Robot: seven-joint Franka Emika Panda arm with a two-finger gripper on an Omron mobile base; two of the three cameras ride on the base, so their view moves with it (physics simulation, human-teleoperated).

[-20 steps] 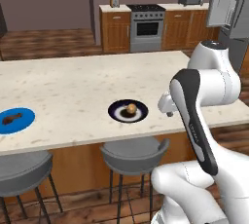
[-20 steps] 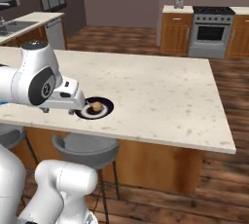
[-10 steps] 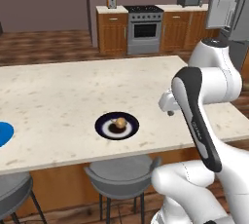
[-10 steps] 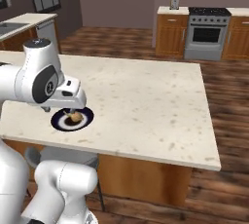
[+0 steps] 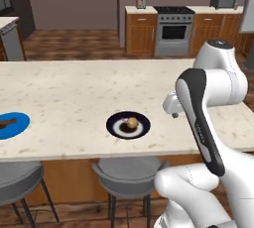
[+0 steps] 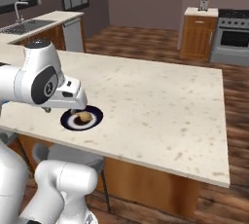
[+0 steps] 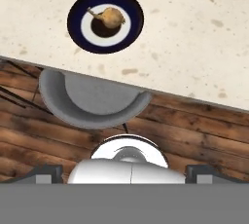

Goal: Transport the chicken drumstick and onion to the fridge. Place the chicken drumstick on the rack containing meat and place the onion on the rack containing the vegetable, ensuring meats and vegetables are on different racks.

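Hand view | onion [image 7: 111, 17] sitting on dark plate [image 7: 78, 23], lying ahead of gripper [image 7: 124, 172] | jaws standing wide, grasping nothing

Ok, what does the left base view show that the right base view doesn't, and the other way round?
Left base view: a blue plate at the counter's left end, with the drumstick on it.
Right base view: a sink with its faucet on the far counter.
Both: the onion on a dark plate, the island counter, the stove and the arm.
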